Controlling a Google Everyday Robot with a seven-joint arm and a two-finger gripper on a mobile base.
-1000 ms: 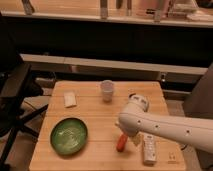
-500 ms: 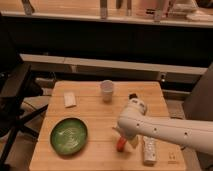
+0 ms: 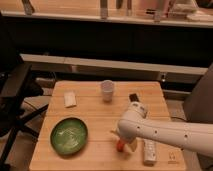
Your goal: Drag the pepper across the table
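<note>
The surface (image 3: 95,156) is a square top of light tan planks, and a round green bowl (image 3: 69,135) sits on its front left part. The bowl serves as the marker for everything else.

The pepper (image 3: 120,145) lies on the surface to the right of the bowl, at about the same depth as the bowl's front half and clearly apart from it. Only a small orange-red piece of it shows, because the end of the arm hangs over the rest.

The pincer (image 3: 121,137) is right of the bowl too, low over the surface and directly above the pepper. It stands spread. The fingers do not touch the pepper yet. The white arm (image 3: 170,134) runs from the pincer away from the bowl, out past the right edge of the view.

Farther from the bowl than the pepper, on the same side, a white bottle (image 3: 149,151) lies flat on the surface just beside the arm's end, partly under it.

Behind the bowl and a little to its right a white cup (image 3: 107,90) stands upright. Straight behind the bowl lies a small pale packet (image 3: 70,99). A short black bar (image 3: 134,97) lies behind and well to the right of the bowl, just right of the cup.

Left of the bowl, off the surface, stands a dark chair (image 3: 15,95).
</note>
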